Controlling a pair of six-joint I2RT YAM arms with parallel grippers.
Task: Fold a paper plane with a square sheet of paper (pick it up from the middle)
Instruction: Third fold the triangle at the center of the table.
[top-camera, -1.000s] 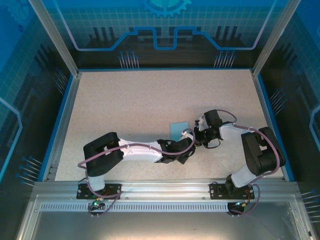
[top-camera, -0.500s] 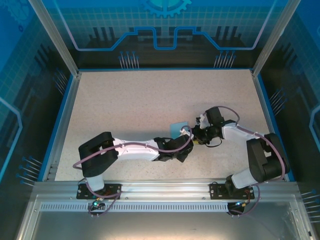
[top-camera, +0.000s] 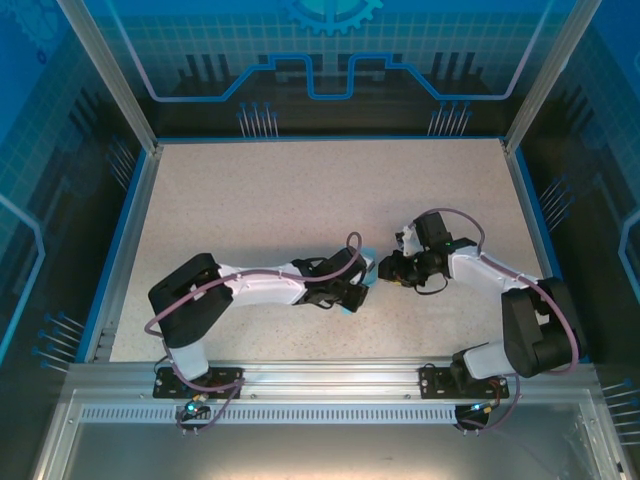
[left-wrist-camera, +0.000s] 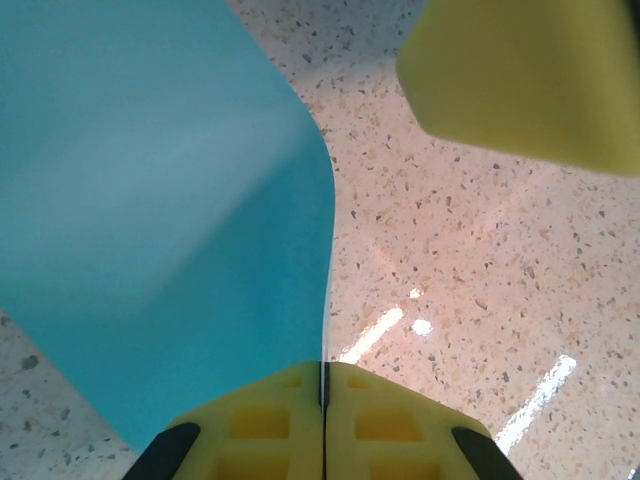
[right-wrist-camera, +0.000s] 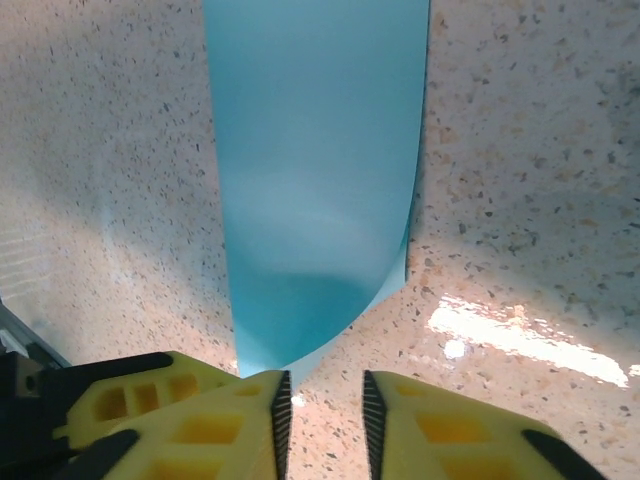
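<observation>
Left fingers (left-wrist-camera: 260, 420), closed tight, pinch 1 edge of the curled light-blue square sheet of paper (left-wrist-camera: 170, 200) at upper left, while right fingers (right-wrist-camera: 440, 425) stand slightly apart, empty, so that lone pinch may slip or tear it.

I count one sheet of paper (right-wrist-camera: 315, 170), one counter (top-camera: 280, 200), and two grippers: my left gripper (left-wrist-camera: 325, 372) and right gripper (right-wrist-camera: 325, 385).

Bright, even overhead light on the speckled table (top-camera: 300, 190) in my top view, dim blue walls (top-camera: 60, 200) around it, faint shadows under the arms (top-camera: 260, 285), white glare streaks on the tabletop in both wrist views, square sheet of paper (left-wrist-camera: 160, 200) soft and blurred near my left lens
</observation>
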